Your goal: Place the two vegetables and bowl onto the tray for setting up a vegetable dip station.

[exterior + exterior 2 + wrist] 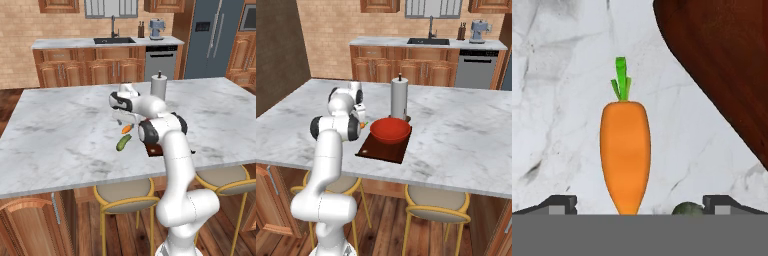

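- The end effector [640, 204] is held wide open, right over the carrot [625, 155]. Nothing is held in it.
- In the hand view, the two dark fingertips [561, 204] are seen far apart at the bottom, with the carrot's thin end between them.
- The carrot is seen lying flat on the white marble counter [65, 125]. Its green top points away from the hand.
- The carrot [127, 129] is seen on the counter again in the left base view, just under the hand.
- The cucumber [123, 143] lies on the counter just beside the carrot, on the near side. A small bit of the cucumber [688, 208] is also seen at the bottom of the hand view.
- The tray [381, 148] lies near the counter's front edge, close to the carrot. A dark corner of the tray [722, 65] is seen next to the carrot in the hand view.
- The red bowl [390, 130] is already on the tray, at its far end. So that part of the job looks done.
- The two vegetables are not on the tray yet. They are what is left.
- The carrot looks like the one to be picked up first, since the open hand is lined up with it.
- A white paper roll [399, 98] stands behind the tray. It is not part of the job.
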### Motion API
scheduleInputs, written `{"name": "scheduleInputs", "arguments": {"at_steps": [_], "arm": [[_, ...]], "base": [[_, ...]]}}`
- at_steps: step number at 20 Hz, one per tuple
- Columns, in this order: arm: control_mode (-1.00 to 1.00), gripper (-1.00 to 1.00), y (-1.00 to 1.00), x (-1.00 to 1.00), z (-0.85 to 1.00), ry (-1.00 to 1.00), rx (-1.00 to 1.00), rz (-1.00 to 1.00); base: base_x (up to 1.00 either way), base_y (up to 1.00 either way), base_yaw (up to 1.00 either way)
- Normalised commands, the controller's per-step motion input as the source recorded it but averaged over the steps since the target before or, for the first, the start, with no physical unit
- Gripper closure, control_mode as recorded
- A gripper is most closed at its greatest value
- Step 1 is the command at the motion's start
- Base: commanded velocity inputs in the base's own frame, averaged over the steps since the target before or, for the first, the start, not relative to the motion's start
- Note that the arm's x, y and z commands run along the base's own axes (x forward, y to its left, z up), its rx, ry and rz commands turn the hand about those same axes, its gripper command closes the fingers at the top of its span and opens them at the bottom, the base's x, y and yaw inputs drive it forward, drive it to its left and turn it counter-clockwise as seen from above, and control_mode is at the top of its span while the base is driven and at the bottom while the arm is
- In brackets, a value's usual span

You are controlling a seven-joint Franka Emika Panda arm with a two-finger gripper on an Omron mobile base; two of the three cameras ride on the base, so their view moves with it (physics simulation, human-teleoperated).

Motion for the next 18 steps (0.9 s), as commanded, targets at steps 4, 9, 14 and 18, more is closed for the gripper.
{"name": "scheduleInputs", "arguments": {"at_steps": [4, 9, 14, 18], "arm": [[-1.00, -1.00, 0.00, 0.25, -0.15, -0.02, 0.00, 0.00], [-1.00, -1.00, 0.00, 0.22, -0.15, -0.03, 0.00, 0.00], [-1.00, -1.00, 0.00, 0.17, -0.14, 0.00, 0.00, 0.00], [-1.00, -1.00, 0.00, 0.01, -0.10, 0.00, 0.00, 0.00]], "base": [[0.00, 0.00, 0.00], [0.00, 0.00, 0.00], [0.00, 0.00, 0.00], [0.00, 0.00, 0.00]]}}
